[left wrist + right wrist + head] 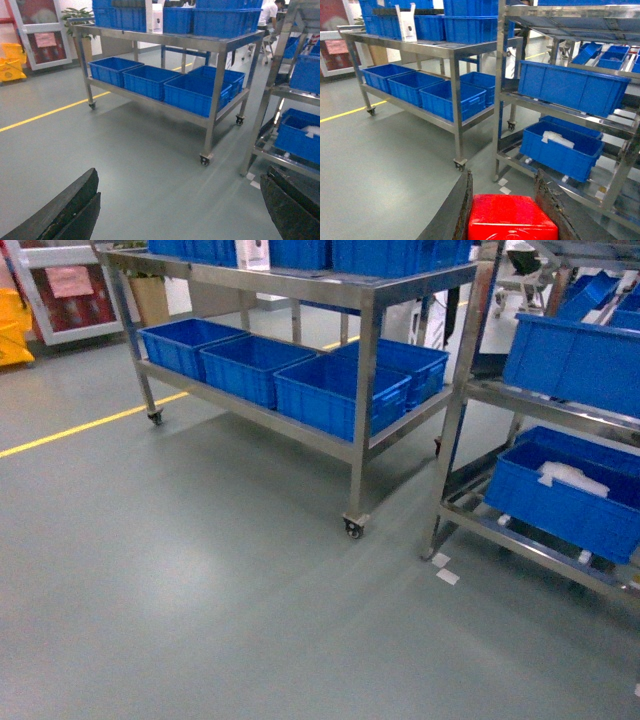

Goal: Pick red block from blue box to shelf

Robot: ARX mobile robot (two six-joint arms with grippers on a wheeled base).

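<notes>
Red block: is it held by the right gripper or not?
Held. In the right wrist view the red block sits between the right gripper fingers, which press its sides.

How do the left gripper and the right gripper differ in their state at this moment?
The left gripper is open and empty, with bare floor between its fingers; the right gripper is shut on the red block. Both have dark, worn fingers.

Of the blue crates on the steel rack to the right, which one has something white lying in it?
The bottom-tier blue crate on the tall steel rack; a white bundle lies inside it. The long crate on the tier above shows no visible contents.
</notes>
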